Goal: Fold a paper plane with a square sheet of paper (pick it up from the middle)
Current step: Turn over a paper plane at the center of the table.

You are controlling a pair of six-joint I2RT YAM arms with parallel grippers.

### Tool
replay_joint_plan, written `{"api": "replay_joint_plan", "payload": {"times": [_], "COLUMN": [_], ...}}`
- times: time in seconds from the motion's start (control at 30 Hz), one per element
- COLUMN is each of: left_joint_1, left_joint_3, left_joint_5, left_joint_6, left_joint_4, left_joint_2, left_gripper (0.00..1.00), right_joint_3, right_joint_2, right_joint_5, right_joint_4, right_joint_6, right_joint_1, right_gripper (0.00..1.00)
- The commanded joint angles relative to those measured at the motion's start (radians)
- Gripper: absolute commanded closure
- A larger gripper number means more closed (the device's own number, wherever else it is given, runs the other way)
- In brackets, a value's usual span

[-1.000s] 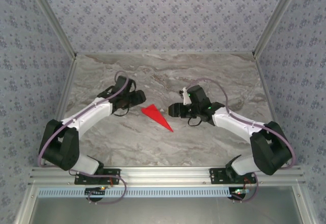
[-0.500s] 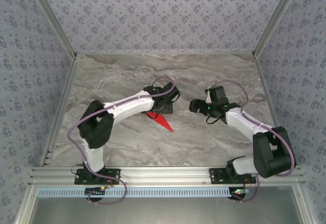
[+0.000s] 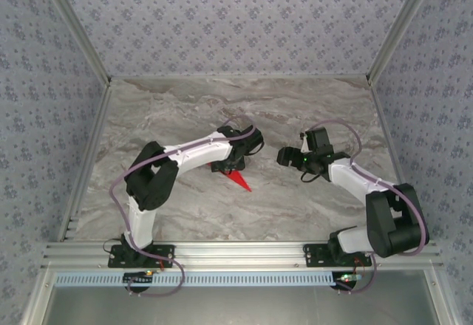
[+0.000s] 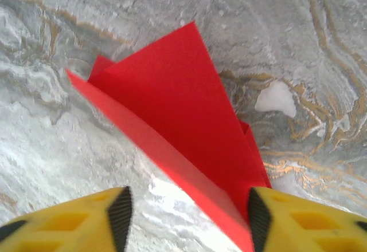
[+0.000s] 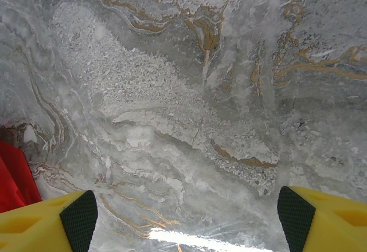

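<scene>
Grey marble table [image 3: 310, 103], patterned walls [image 3: 222, 22]. The left gripper [image 4: 189, 212] hangs with jaws apart, straddling the plane [image 4: 172, 103] (red, folded, pointed). The right gripper [image 5: 186, 212] gapes wide over bare marble, the plane off to its left.

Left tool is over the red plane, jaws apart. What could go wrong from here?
1. The paper plane's raised fold sits close to one finger of the left tool, not centred. Closing may shove or crumple it rather than pinch it.
2. The plane lies loose on the smooth table, so a grazing finger could slide it away.
3. The right tool hangs open beside the plane, near the left arm. A reach in might clash.
</scene>
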Motion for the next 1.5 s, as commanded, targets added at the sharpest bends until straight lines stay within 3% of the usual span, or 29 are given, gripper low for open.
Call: {"api": "replay_joint_plan", "payload": {"times": [0.0, 0.37, 0.53, 0.63, 0.87, 1.03, 1.17, 1.3, 1.47], "left_joint_1": [-0.014, -0.015, -0.009, -0.005, -0.006, -0.002, 0.037, 0.102, 0.132], "left_joint_3": [-0.028, -0.088, -0.089, -0.069, 0.032, -0.007, -0.14, -0.335, -0.501], "left_joint_5": [0.019, 0.025, 0.013, -0.013, -0.074, 0.004, 0.186, 0.372, 0.47], "left_joint_6": [-0.056, -0.137, -0.125, -0.096, 0.092, 0.255, 0.311, 0.235, 0.14], "left_joint_4": [0.003, 0.065, 0.054, 0.032, 0.028, 0.206, 0.474, 0.783, 1.044], "left_joint_2": [-0.05, -0.067, -0.064, -0.086, -0.179, -0.276, -0.352, -0.367, -0.34], "left_gripper": [0.49, 0.69, 0.88, 0.97, 1.0, 1.0, 1.0, 1.0, 1.0], "right_joint_3": [-0.007, -0.005, -0.005, -0.003, -0.04, -0.041, -0.034, -0.034, -0.034], "right_joint_2": [0.018, 0.035, 0.04, 0.042, -0.007, -0.06, -0.109, -0.145, -0.152], "right_joint_5": [-0.027, -0.038, -0.038, -0.039, -0.042, -0.009, -0.006, -0.017, -0.044], "right_joint_4": [0.017, 0.021, 0.026, 0.03, 0.081, 0.041, 0.012, -0.003, -0.005], "right_joint_6": [-0.009, -0.007, -0.008, -0.01, -0.009, 0.003, 0.015, 0.034, 0.052], "right_joint_1": [-0.005, -0.006, -0.005, -0.007, -0.02, -0.051, -0.064, -0.062, -0.031], "right_gripper": [0.14, 0.15, 0.15, 0.15, 0.13, 0.13, 0.13, 0.13, 0.14]}}
